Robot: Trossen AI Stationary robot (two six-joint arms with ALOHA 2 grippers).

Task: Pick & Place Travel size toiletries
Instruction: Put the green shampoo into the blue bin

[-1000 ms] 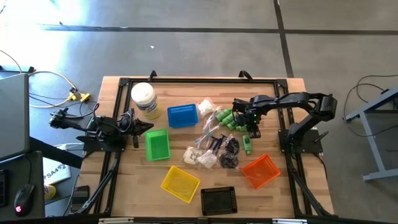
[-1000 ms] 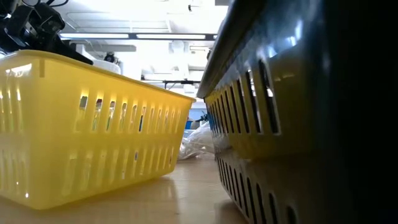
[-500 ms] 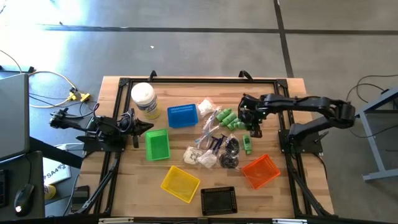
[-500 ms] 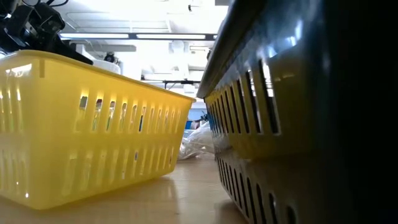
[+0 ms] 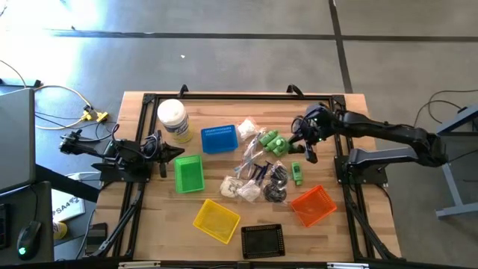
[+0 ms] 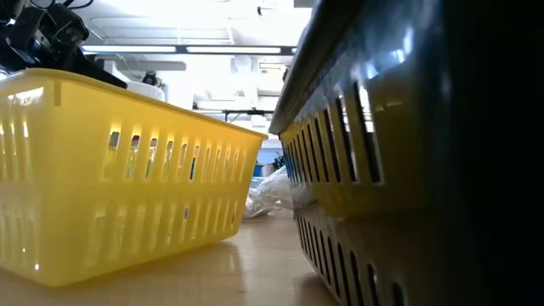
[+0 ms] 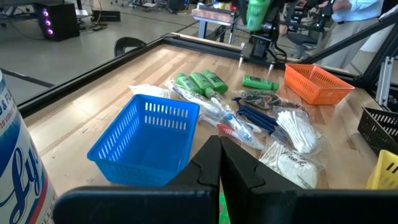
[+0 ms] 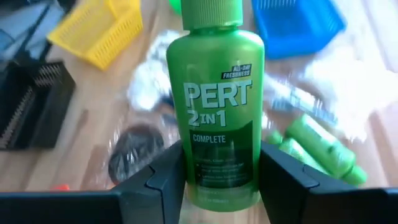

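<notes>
The toiletries lie in a pile mid-table: green bottles (image 5: 270, 141), a lone green bottle (image 5: 296, 173), clear sachets with sticks (image 5: 250, 163), white packets (image 5: 243, 190) and dark pieces (image 5: 276, 184). My right gripper (image 5: 305, 140) hovers just right of the pile, shut on a green "PERT 2 in 1" bottle (image 8: 214, 106), which also shows high up as a green bottle (image 7: 257, 12) in the left wrist view. My left gripper (image 5: 168, 152) waits shut at the table's left, beside the green basket (image 5: 188, 172). My right gripper pinches the green bottle by its lower body (image 8: 217, 177), near the base, one finger (image 8: 163, 180) on each narrow side. The cap end points away from the fingers. The bottle is lifted clear of the table.
Blue basket (image 5: 219, 138) and a white-lidded jar (image 5: 172, 119) stand toward the far left. Yellow basket (image 5: 216, 220), black basket (image 5: 263, 240) and orange basket (image 5: 312, 205) sit along the near side. A black frame (image 5: 246, 96) rims the table.
My right gripper has risen well above the table, the green bottle with it, while that arm has stretched out to the right. The left arm and the pile have stayed put.
</notes>
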